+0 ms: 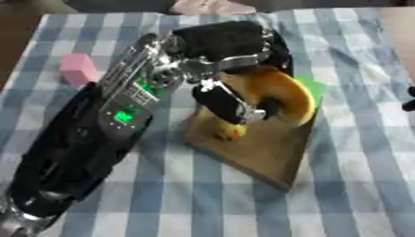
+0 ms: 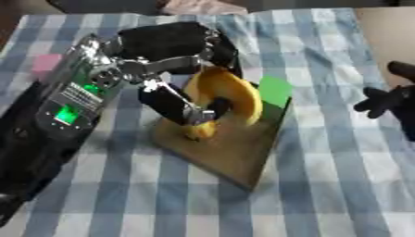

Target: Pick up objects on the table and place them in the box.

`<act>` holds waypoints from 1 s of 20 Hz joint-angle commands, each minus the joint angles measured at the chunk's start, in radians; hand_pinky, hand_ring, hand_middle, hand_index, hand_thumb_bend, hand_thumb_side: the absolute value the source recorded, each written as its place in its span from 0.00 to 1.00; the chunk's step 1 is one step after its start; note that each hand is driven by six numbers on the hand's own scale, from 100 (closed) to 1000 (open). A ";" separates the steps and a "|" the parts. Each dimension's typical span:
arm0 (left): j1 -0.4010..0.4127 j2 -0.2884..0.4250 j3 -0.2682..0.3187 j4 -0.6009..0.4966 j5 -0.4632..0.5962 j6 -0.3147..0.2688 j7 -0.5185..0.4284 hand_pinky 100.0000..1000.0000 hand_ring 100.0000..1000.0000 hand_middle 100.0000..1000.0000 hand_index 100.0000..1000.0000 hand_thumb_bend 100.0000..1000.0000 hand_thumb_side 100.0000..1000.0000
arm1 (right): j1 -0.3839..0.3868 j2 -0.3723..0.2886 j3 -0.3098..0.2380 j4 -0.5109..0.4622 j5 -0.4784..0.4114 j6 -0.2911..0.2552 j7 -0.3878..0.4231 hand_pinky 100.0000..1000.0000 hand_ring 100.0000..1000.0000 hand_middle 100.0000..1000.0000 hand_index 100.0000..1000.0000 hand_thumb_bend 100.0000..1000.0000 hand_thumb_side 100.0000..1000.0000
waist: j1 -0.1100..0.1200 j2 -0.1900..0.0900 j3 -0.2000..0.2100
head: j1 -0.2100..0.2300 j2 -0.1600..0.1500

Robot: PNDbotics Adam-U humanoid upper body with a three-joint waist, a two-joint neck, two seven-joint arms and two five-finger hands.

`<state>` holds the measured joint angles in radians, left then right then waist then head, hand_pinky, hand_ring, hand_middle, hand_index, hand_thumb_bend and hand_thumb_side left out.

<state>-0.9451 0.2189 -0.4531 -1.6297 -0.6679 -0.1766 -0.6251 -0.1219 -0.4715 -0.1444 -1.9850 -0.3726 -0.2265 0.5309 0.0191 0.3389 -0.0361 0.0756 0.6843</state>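
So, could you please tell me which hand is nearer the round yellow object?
Left. The left hand is curled round the round yellow object; the right hand sits apart at the right edge.

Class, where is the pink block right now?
The pink block lies on the checked cloth at the table's far left, just left of the left arm, well apart from the box where the left hand holds the yellow object.

The table (image 1: 356,152) wore a blue-and-white checked cloth (image 1: 203,194). A brown box (image 1: 259,148) lay flat at its middle, a green patch (image 2: 275,90) showing at its far corner. A pink block (image 1: 78,68) sat on the cloth, well left of it.
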 commanded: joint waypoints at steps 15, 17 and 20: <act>0.063 -0.103 -0.038 0.146 -0.252 -0.083 0.047 0.80 0.76 0.67 0.87 0.00 0.16 | -0.003 -0.028 -0.021 -0.015 -0.013 -0.015 -0.015 0.98 0.70 0.52 0.97 0.00 0.41 | -0.007 -0.015 0.000 | -0.011 -0.015; 0.070 -0.097 -0.038 0.140 -0.257 -0.093 0.042 0.83 0.79 0.73 0.91 0.00 0.23 | -0.002 -0.028 -0.022 -0.015 -0.013 -0.016 -0.015 0.98 0.70 0.52 0.97 0.00 0.41 | -0.008 -0.015 0.001 | -0.013 -0.015; 0.076 -0.083 -0.039 0.120 -0.252 -0.107 0.034 0.85 0.84 0.78 0.96 0.00 0.43 | 0.001 -0.026 -0.023 -0.015 -0.011 -0.016 -0.015 0.98 0.70 0.52 0.97 0.00 0.41 | -0.008 -0.017 0.003 | -0.015 -0.015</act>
<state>-0.8584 0.1206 -0.4938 -1.4838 -0.9169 -0.2749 -0.5897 -0.1202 -0.4717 -0.1541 -1.9850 -0.3780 -0.2396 0.5175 0.0163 0.3418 -0.0326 0.0634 0.6796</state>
